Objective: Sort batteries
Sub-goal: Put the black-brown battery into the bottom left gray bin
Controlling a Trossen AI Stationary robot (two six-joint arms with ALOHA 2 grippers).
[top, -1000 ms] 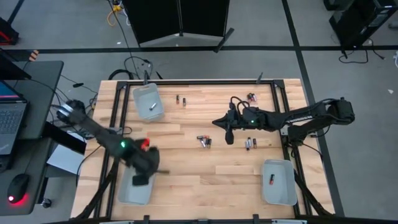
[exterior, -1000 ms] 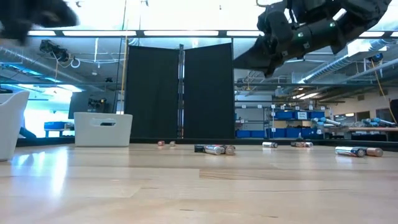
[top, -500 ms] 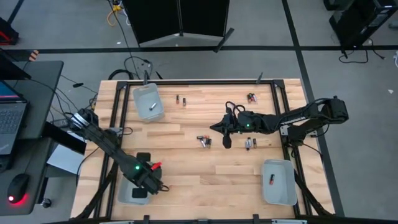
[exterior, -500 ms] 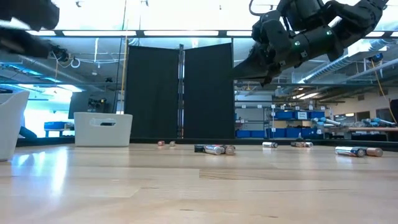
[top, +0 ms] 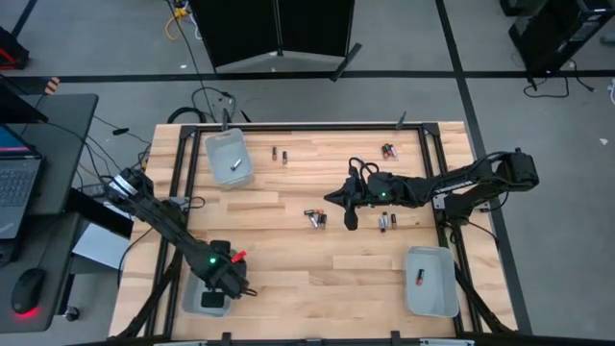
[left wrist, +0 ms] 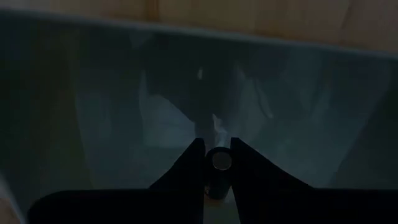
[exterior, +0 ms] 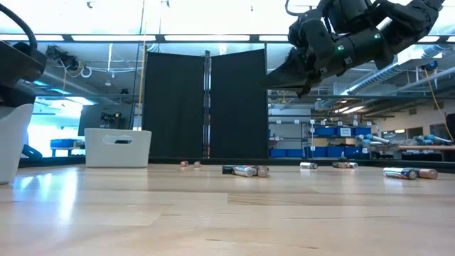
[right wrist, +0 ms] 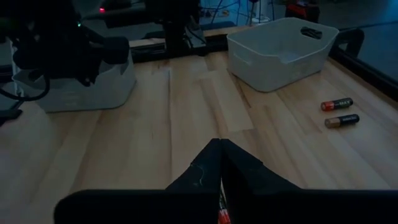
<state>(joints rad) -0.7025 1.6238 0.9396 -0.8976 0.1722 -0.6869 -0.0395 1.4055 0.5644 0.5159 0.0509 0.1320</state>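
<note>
A battery point(left wrist: 219, 163) sits pinched between the two fingers of the left gripper point(left wrist: 217, 167), which has closed just enough to hold it. The battery points down into the near-left tray point(top: 190, 301), and the tray's pale floor fills the left wrist view. So the step in hand looks like dropping this battery into its tray. Next, the fingers need to open a little so it falls in, and then the arm must lift clear of the tray wall.

The right gripper point(top: 352, 217) hangs above the middle of the table point(top: 288, 269) with its fingers squeezed tight together. Something small and red shows at its tips, but I cannot tell what it is. Loose batteries point(top: 315, 217) lie just beside it on the wood, and another pair point(right wrist: 339, 112) lies near the far-left tray point(top: 228, 154). One battery already lies in the near-right tray point(top: 432, 286).
</note>
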